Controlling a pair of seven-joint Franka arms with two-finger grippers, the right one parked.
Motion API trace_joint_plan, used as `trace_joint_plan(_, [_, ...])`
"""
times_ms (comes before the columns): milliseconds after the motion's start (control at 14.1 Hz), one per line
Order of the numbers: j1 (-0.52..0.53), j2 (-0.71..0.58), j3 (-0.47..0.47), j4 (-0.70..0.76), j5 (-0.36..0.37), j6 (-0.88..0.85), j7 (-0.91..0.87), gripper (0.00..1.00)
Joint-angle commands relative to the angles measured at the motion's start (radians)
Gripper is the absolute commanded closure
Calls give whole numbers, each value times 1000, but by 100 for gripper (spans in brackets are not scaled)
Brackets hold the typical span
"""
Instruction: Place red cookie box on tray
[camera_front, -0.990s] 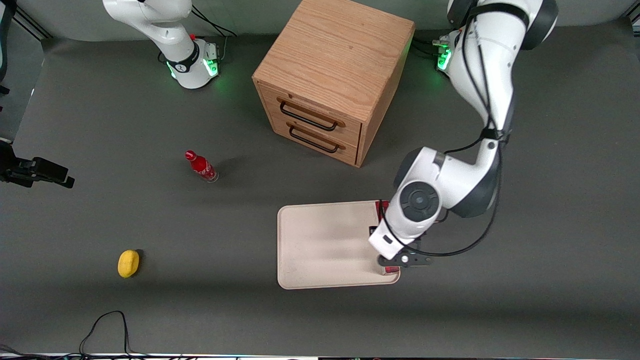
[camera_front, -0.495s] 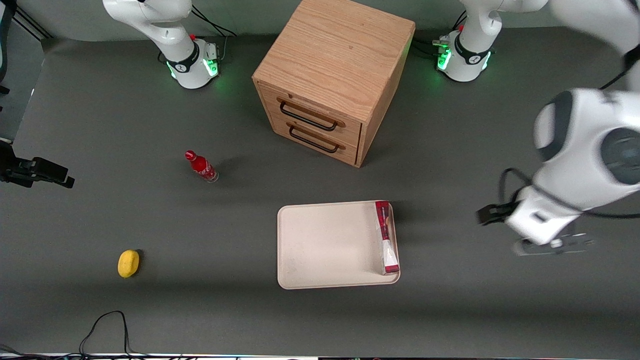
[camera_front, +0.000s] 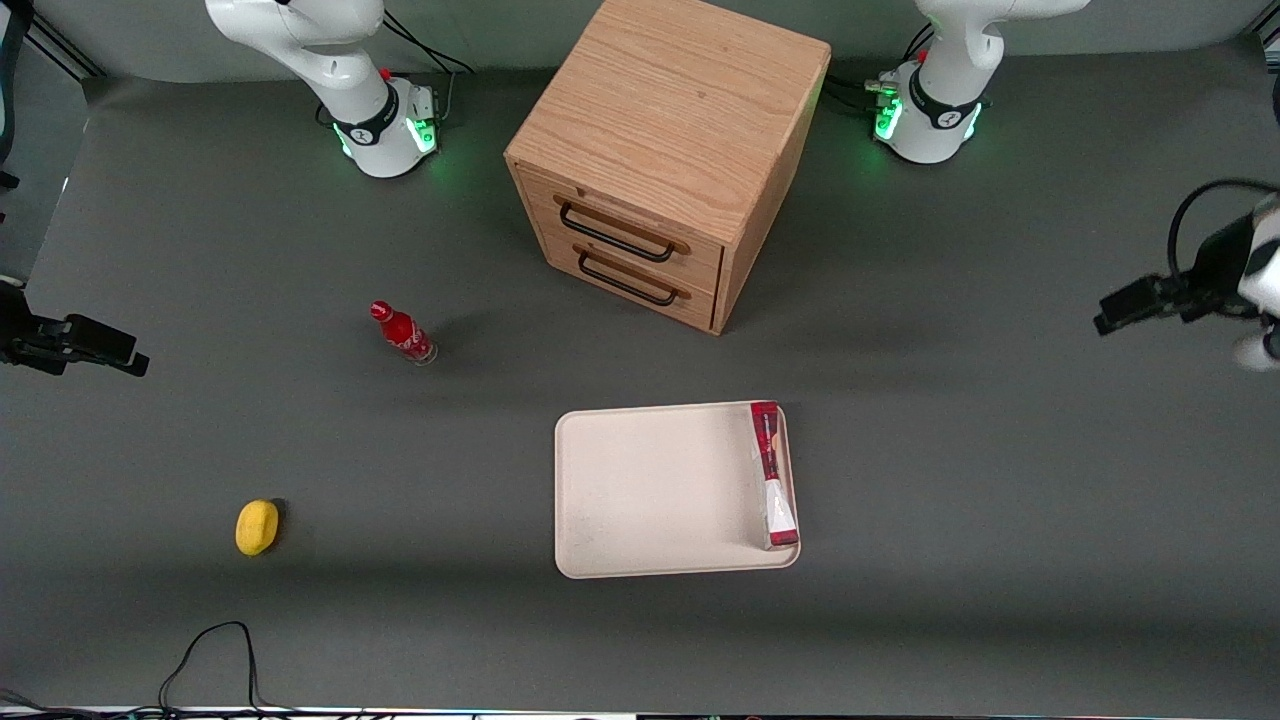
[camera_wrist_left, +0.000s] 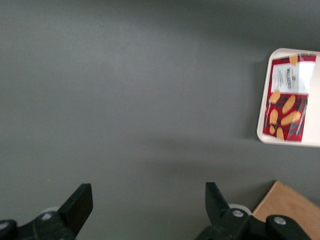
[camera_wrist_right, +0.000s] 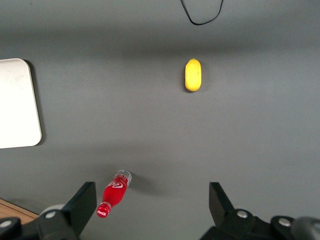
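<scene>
Tool held wide open above bare desk, well apart from the tray.
Red cookie box is seen lying along the tray's edge toward the working arm, long axis running toward the front camera.

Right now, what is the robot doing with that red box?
Nothing is holding it. The red cookie box lies on the tray, along the edge toward the working arm's end of the table. The left arm's end effector hangs open and empty over bare table, apart from the tray. A red bottle, a yellow thing and a wooden drawer cabinet sit untouched.
</scene>
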Motion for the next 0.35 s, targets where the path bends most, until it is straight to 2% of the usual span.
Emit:
trace_joint_plan(0, [52,-159,-66,-155,8,5,47,0])
trace_joint_plan(141, [69,-194,-111,-178,49,-9,58,0])
trace_joint_plan(283, [80,-193,-114,-176,51,3,61,0])
